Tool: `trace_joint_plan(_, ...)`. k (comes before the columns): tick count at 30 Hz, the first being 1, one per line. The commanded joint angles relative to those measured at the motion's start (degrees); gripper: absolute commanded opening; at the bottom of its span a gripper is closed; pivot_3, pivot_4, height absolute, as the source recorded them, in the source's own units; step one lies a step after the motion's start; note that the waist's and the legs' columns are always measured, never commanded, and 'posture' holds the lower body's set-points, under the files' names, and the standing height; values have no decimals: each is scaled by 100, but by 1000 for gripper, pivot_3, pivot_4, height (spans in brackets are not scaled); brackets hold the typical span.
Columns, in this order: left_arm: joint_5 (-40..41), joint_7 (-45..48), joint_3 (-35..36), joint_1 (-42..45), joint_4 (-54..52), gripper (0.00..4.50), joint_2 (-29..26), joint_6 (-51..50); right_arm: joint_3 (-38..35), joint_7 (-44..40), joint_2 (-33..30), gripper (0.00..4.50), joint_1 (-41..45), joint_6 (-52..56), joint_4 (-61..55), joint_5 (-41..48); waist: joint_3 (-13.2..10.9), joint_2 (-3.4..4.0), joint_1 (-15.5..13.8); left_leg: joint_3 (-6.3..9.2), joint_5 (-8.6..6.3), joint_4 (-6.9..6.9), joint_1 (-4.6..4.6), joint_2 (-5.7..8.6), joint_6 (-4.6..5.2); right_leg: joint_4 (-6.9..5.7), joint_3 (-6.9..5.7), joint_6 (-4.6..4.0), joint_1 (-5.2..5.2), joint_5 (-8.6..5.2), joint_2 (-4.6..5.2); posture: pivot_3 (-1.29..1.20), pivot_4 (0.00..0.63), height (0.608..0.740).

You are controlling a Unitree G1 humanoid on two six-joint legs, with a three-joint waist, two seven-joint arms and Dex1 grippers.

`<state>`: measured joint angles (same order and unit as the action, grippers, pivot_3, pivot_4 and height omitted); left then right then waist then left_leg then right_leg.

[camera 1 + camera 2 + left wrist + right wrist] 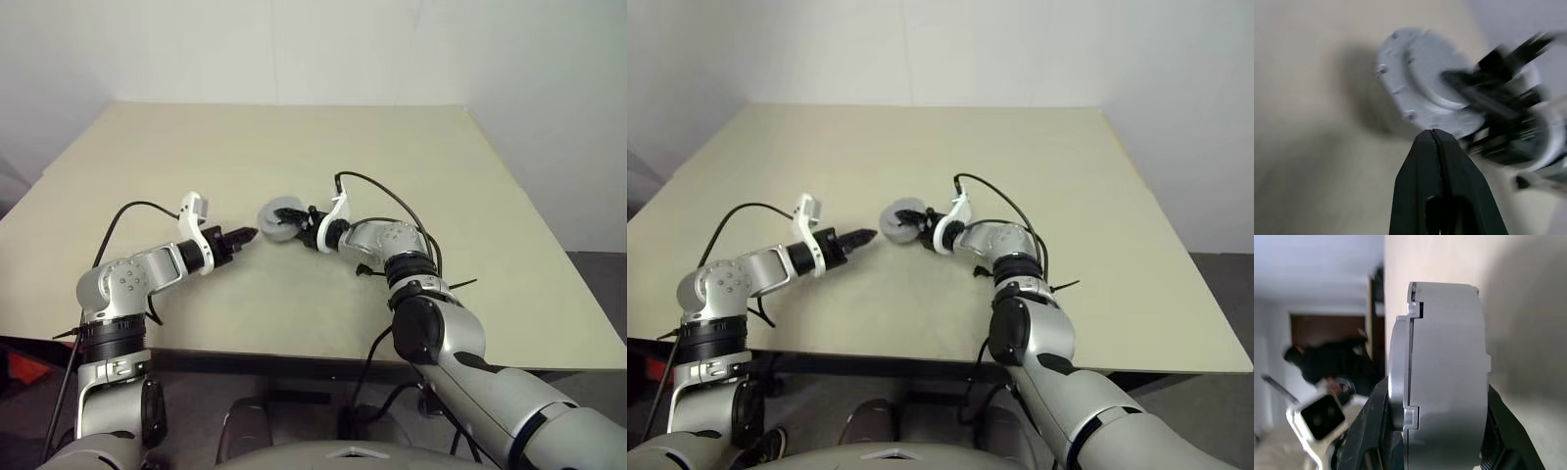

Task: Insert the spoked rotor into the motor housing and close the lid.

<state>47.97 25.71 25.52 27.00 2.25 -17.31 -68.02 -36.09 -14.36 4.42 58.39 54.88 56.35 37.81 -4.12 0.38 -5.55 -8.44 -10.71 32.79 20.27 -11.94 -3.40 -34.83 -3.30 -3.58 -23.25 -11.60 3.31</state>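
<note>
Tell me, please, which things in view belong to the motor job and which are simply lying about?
Job:
- housing, lid already on it, held off the table by the right gripper
- left gripper, shut, pointing at the housing

Lying about:
- nothing loose visible on the table; the rotor can't be seen, presumably inside the housing

Right gripper (297, 227) clamps the motor housing (279, 219) across its flat faces, wrist near level. Left gripper (247, 235) fingers pressed together, tips just beside the housing, pointing at it.
</note>
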Motion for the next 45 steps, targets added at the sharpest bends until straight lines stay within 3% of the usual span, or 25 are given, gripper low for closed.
trace_joint_plan(1,679,-196,674,148,-269,0,49,94,-283,21,27,2041,404,-128,-2,492,0,0,10,0,0,0,2,0,0,0,0,0,-4,0,-1,0,0,740)
trace_joint_plan(5,1463,-911,1578,226,-29,0,164,201,-447,99,-141,2041,659,-70,-5,733,-1,0,10,0,-1,1,9,-1,1,-1,0,-1,-10,0,-2,0,0,740)
trace_joint_plan(11,1889,-1354,1897,-100,-113,0,88,436,-679,342,-434,2041,915,-251,208,941,-1,-2,-18,1,-4,13,18,1,7,0,0,0,-9,0,0,0,0,740)
trace_joint_plan(20,2502,-1972,1864,7,157,2873,361,869,-610,296,-536,2041,943,704,-201,1280,-6,-10,-16,4,-5,23,32,-4,8,-4,-4,2,-15,2,-2,0,0,740)
trace_joint_plan(23,3261,-2309,1877,64,435,3830,423,584,-566,321,-525,2041,830,1093,-453,1397,-6,-10,-35,5,-5,26,37,-4,8,-5,-4,3,-18,2,-3,0,0,740)
trace_joint_plan(29,4745,-2825,1667,88,995,3830,476,321,-822,627,-392,2041,623,2353,-1223,2092,-6,-10,-90,5,-5,31,41,-5,7,-6,-5,20,-22,13,-4,0,0,740)
trace_joint_plan(34,5468,-3080,1370,45,1249,3830,627,469,-880,1086,-97,2041,356,2815,-1725,2354,-5,-11,-156,5,-4,31,38,-7,6,-9,-5,25,-21,15,-5,0,0,740)
trace_joint_plan(45,6093,-3283,665,-26,1409,3830,694,660,-916,1681,170,2041,91,3133,-2265,2661,-5,-12,-190,6,-2,34,41,-5,0,-8,-4,39,-19,22,-2,0,0,740)
